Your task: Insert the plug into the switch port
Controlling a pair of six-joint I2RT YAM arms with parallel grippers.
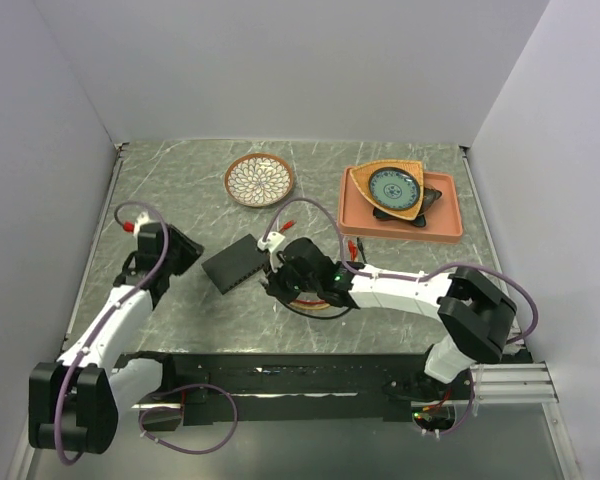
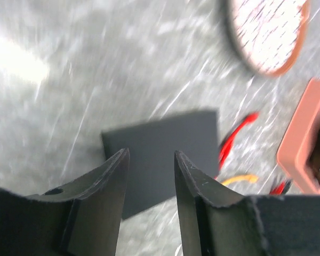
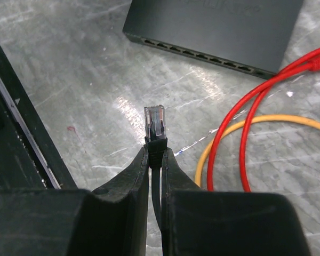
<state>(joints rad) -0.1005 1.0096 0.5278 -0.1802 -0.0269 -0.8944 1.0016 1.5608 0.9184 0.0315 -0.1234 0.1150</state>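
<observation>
- The plug [image 3: 154,121], a clear-bodied connector on a black boot, stands up out of the right gripper [image 3: 156,160], whose fingers [image 3: 130,184] are pinched tight on the boot just behind it; we read that low hold as leaving the clear tip free to enter a socket
- The switch [image 3: 213,32], a flat matte-black box, lies on the marbled table [image 1: 180,190] ahead of the plug and apart from it, its row of ports [image 3: 202,53] turned toward the plug; we take this as the line-up for an insertion not yet made
- The left gripper [image 2: 150,154] hovers at the switch's far side, near it but not touching, jaws partly apart and empty, placed, we judge, to steady the box
- A red cable [image 3: 245,160] and a yellow cable [image 3: 277,118] loop loose on the table beside the switch
</observation>
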